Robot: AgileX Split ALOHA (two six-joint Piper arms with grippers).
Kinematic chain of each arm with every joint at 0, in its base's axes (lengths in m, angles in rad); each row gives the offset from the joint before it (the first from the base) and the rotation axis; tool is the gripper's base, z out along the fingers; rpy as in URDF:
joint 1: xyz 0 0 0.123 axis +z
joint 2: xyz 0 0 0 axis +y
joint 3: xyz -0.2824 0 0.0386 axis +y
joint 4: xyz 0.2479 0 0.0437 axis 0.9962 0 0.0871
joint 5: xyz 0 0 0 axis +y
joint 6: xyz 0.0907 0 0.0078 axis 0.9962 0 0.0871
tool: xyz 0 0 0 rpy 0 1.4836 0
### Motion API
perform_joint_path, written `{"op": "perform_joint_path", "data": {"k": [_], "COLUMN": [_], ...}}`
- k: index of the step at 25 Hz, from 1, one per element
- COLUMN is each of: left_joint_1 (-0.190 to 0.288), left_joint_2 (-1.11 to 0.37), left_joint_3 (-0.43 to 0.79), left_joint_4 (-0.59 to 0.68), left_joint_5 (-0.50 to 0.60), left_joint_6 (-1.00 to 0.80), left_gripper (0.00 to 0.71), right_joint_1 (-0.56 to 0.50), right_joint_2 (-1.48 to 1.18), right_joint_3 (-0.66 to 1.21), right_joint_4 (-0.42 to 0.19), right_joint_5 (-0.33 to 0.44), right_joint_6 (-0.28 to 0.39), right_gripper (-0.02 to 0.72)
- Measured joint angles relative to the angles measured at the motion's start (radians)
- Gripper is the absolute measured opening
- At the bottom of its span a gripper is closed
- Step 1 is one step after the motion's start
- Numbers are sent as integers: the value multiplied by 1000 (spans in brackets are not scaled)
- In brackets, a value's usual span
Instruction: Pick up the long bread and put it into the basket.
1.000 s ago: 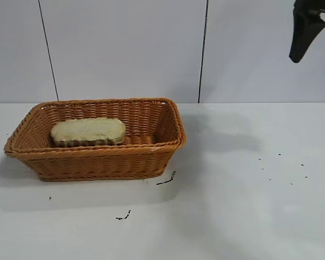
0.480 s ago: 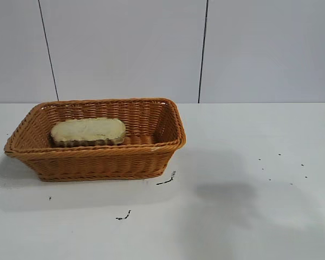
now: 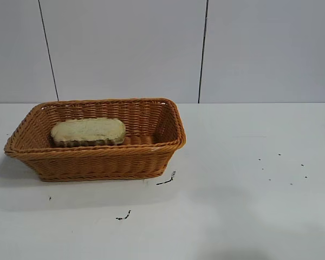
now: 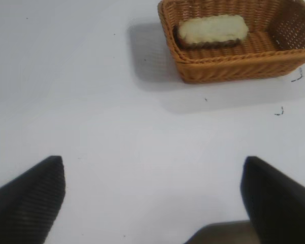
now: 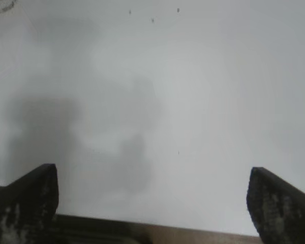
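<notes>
The long bread (image 3: pixel 88 131) lies inside the basket (image 3: pixel 97 162), pale flat side up, toward its left half. Both also show in the left wrist view, the long bread (image 4: pixel 211 30) in the basket (image 4: pixel 234 63) far from the fingers. My left gripper (image 4: pixel 152 175) is open and empty above bare table, well away from the basket. My right gripper (image 5: pixel 152 183) is open and empty above bare white table. Neither gripper shows in the exterior view.
The basket stands on a white table (image 3: pixel 249 179) with a few small dark specks (image 3: pixel 168 179) in front of it and at the right (image 3: pixel 284 168). A pale panelled wall (image 3: pixel 151 49) stands behind.
The right gripper, seen at the top right corner one second ago, has left the exterior view. Its shadow on the table has moved toward the front and faded. Bread and basket have not moved.
</notes>
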Motion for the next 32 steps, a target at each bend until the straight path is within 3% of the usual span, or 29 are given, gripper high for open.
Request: {"op": "perform_joint_path", "data": {"k": [7, 15, 32], "left_joint_1": [0, 0, 0], "left_joint_2": [0, 0, 0], "left_joint_3": [0, 0, 0], "left_joint_4": [0, 0, 0], "left_joint_5": [0, 0, 0], "left_joint_6": [0, 0, 0], "left_gripper": [692, 692, 692], "right_joint_1": [0, 52, 52], "right_joint_2": [-190, -194, -194], "right_joint_3": [0, 0, 0], "right_joint_4": [1, 6, 8], "right_joint_5": [1, 1, 1], "right_joint_6": [0, 0, 0], "right_gripper": [689, 689, 689]}}
